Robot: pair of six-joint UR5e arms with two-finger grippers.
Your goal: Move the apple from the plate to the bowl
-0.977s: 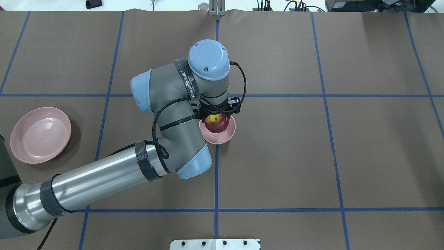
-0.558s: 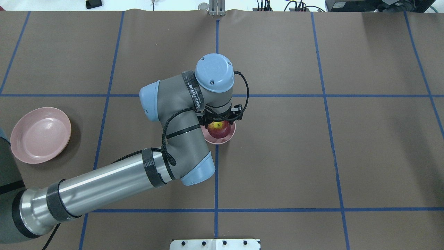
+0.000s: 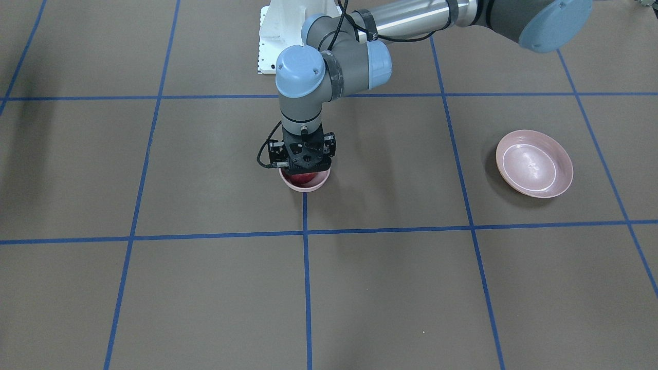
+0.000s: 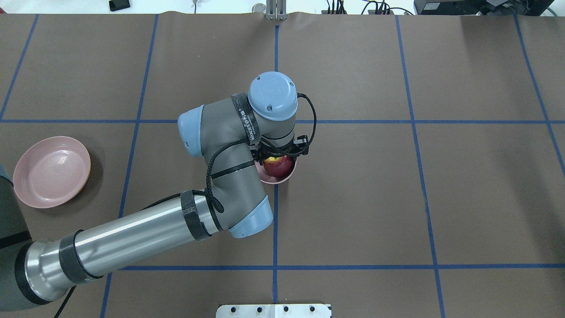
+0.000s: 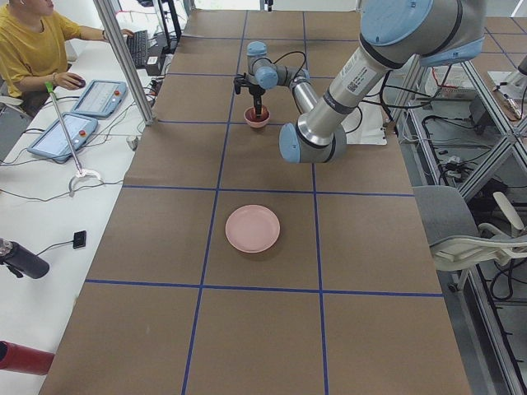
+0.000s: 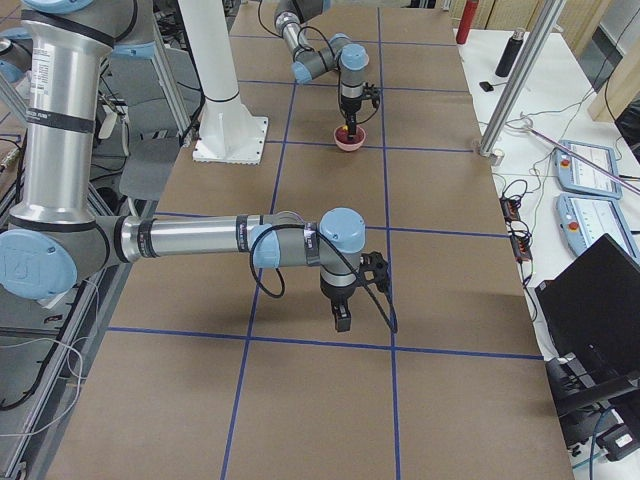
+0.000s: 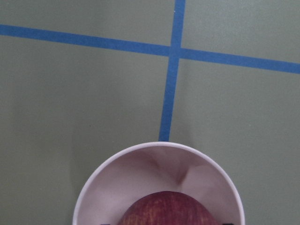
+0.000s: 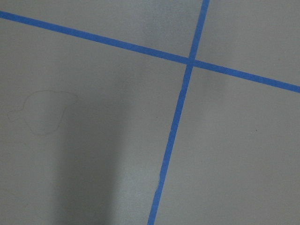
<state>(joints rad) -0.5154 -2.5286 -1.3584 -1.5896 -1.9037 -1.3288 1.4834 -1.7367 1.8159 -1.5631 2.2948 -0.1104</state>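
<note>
The dark red apple (image 4: pixel 279 167) with its yellow stem patch sits low inside the small pink bowl (image 4: pixel 283 179) at the table's middle. My left gripper (image 4: pixel 278 156) points straight down over the bowl and is opening around the apple. In the left wrist view the apple (image 7: pixel 166 208) fills the bottom edge inside the bowl's rim (image 7: pixel 93 187). In the front view the gripper (image 3: pixel 304 172) hides most of the apple (image 3: pixel 303 179). The wide pink plate (image 4: pixel 50 172) lies empty at the far left. My right gripper (image 6: pixel 342 322) shows only in the right side view; I cannot tell its state.
Blue tape lines cross the brown table cover. A white mounting plate (image 4: pixel 273 310) lies at the robot's edge. An operator (image 5: pixel 33 41) sits at a side desk with tablets (image 5: pixel 70 136). The right wrist view shows only bare cover and tape.
My left arm has shifted slightly right and lowered, carrying the apple down into the bowl. The plate and bowl have not moved.
</note>
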